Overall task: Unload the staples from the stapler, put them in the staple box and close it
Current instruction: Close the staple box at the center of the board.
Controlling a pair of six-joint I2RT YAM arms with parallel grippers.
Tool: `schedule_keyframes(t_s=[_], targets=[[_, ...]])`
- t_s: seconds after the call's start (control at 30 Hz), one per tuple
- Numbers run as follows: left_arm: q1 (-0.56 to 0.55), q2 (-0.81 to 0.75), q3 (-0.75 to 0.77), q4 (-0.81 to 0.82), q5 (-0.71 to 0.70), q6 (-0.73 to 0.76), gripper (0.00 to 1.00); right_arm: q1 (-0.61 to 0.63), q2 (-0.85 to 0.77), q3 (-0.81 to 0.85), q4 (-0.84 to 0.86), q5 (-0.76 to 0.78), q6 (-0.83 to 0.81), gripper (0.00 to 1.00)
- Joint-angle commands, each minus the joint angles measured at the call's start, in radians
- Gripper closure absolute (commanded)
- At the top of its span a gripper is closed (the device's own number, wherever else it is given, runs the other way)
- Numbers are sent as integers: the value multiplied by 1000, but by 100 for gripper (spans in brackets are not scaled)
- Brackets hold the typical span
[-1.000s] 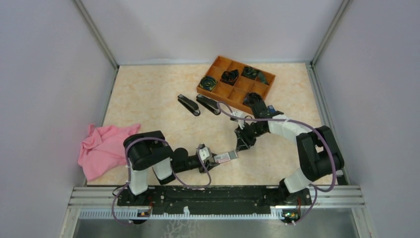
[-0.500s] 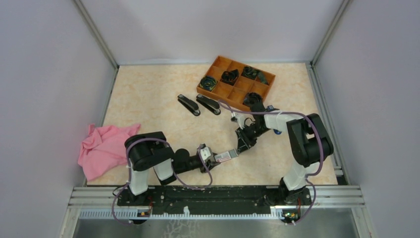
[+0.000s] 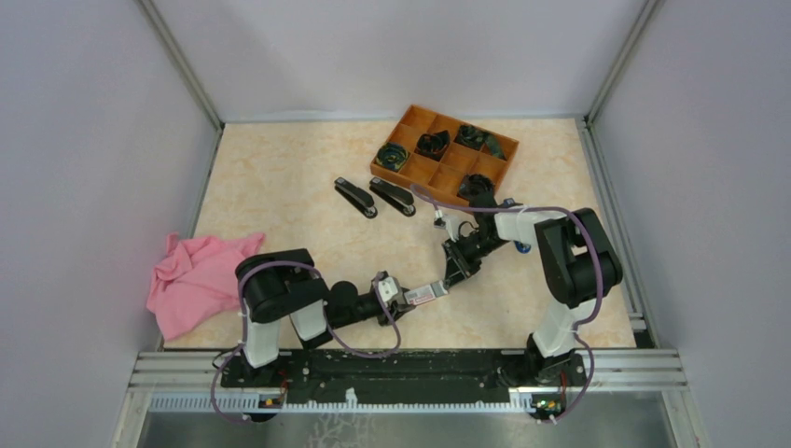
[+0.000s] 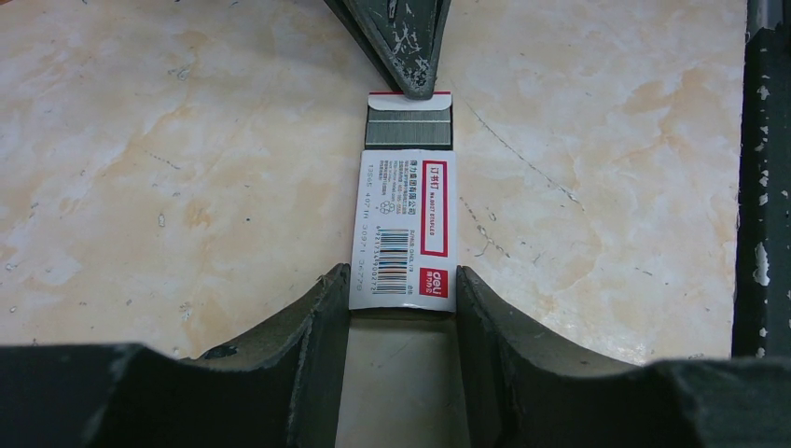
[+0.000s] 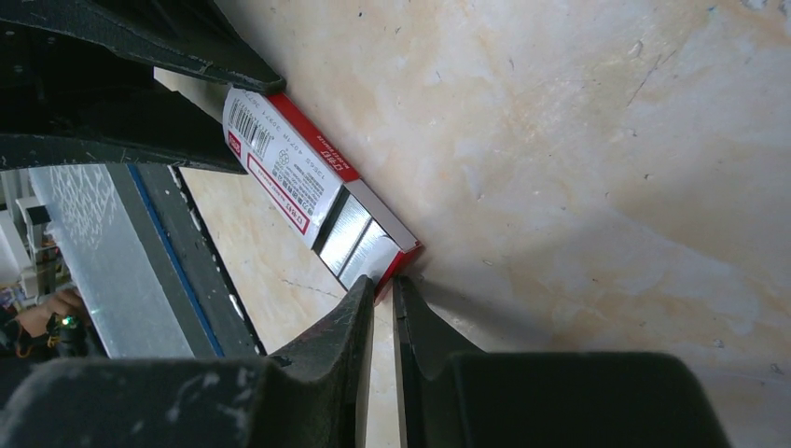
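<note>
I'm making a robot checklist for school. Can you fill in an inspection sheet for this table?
Surface: beige marbled table.
Job's things: staples in the slid-out drawer of the box; two staplers lie beyond the grippers.
Clutter: pink cloth at left; orange tray holding dark parts.
Grippers: left gripper shut on box; right gripper nearly closed at drawer's end, grip unclear.
Cables: purple cables loop along both arms.
Surroundings: pale walls, metal rail in front.

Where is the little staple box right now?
In the top view the staple box is near the front middle of the table, clamped in the left gripper, with the right gripper at its open end, where the staples show.
</note>
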Motion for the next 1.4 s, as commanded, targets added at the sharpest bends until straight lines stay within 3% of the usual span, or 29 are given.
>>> schedule_keyframes(t_s=[0.0, 0.37, 1.13, 1.23, 1.37], targets=[[-9, 124, -50, 217, -72, -39, 51, 11, 5, 27, 33, -10, 15, 88], [-42, 118, -17, 157, -120, -25, 51, 55, -2, 28, 52, -1, 39, 94], [-47, 127, 29, 83, -124, -18, 50, 108, 3, 36, 55, -17, 55, 93], [-48, 118, 26, 85, -127, -24, 48, 102, -16, 37, 54, -12, 53, 90], [-48, 68, 11, 70, -138, -53, 36, 67, -45, 37, 45, -24, 44, 83]])
